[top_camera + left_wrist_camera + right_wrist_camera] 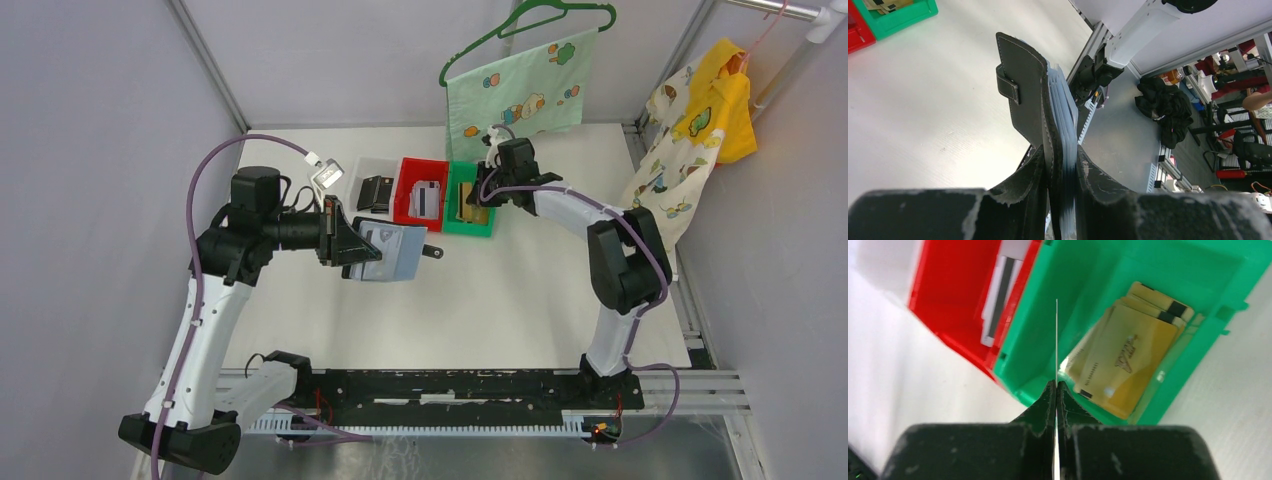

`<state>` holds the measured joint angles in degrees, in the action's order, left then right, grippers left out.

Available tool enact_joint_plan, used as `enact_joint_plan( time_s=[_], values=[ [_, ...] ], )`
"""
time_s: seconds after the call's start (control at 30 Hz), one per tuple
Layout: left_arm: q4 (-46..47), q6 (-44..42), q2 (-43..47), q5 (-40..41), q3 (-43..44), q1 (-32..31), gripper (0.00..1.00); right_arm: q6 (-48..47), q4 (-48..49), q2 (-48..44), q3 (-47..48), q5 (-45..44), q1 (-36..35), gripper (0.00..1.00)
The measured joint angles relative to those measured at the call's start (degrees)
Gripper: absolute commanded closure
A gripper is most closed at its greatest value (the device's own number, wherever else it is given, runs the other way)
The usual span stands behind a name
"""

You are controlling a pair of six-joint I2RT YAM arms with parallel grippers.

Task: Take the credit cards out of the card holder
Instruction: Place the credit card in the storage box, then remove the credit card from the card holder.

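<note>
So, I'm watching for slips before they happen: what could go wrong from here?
The right gripper pinches a card by one edge near the wall between the green bin and red bin; released, it may fall in the wrong one. The left gripper clamps the open card holder at one end; it could slip.

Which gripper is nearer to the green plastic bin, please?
Right. The right gripper hovers over the green bin pinching a thin card; the left gripper holds the black card holder well to its left.
</note>
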<state>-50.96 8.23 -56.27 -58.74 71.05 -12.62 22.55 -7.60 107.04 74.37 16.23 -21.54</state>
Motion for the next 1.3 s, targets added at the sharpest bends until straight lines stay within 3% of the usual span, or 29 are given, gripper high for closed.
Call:
enact_joint_plan(
  time_s=[0.3,0.4,0.57,0.93,1.13,1.3],
  values=[
    [0.04,-0.02,0.04,-1.4,0.13,0.0,0.98,-3.26,-4.17,3.13,2.8,-7.58,0.02,0.98],
    [0.04,-0.02,0.07,-1.42,0.15,0.0,0.98,-4.09,-4.61,3.13,3.02,-10.01,-0.42,0.78],
    [0.04,-0.02,0.07,-1.55,0.15,0.0,0.98,-6.34,-5.18,2.97,3.21,-14.51,-1.86,0.56],
    [0.04,-0.02,0.07,-1.9,0.15,0.0,0.98,-10.32,-7.52,-2.4,3.34,-24.63,-2.73,0.51],
    [0.04,-0.02,0.09,-2.12,0.15,0.0,0.98,-11.02,-8.11,-3.17,3.65,-26.88,-4.7,0.34],
    [0.04,-0.02,0.09,-2.86,0.15,0.0,0.98,-11.1,-10.21,-0.76,10.91,-27.08,-11.06,0.31]
  ],
)
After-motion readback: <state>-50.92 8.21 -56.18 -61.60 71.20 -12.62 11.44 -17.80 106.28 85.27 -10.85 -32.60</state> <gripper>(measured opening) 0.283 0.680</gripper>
